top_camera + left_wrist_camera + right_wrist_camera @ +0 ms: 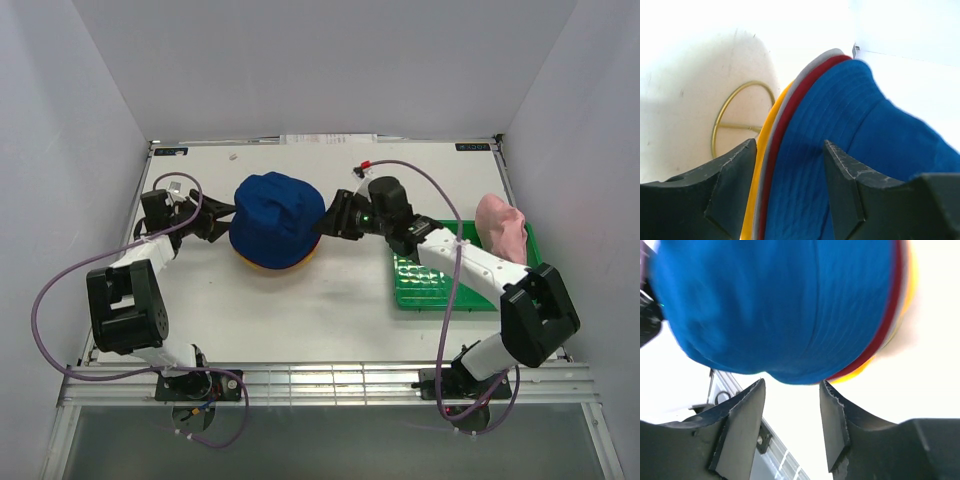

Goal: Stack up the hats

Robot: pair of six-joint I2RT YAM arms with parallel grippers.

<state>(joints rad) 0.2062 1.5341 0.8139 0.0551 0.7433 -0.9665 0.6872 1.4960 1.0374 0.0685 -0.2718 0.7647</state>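
Note:
A stack of hats stands mid-table with the royal blue hat (275, 220) on top and a yellow brim (292, 268) showing beneath. In the left wrist view the brims lie layered: yellow (767, 135), grey (810, 70), dark red (800, 95), blue (840, 125). My left gripper (788, 147) is at the stack's left side (222, 225), open, with these brims between its fingers. On the stack's right side, my right gripper (325, 222) is also open. The blue hat's edge (780, 305) hangs just past its fingertips (791, 385). The pink hat (503, 228) lies apart at the right.
A green tray (460, 285) sits at the right under the right forearm, the pink hat at its far corner. A gold wire ring (740, 115) of a stand shows under the stack. White walls enclose the table on three sides.

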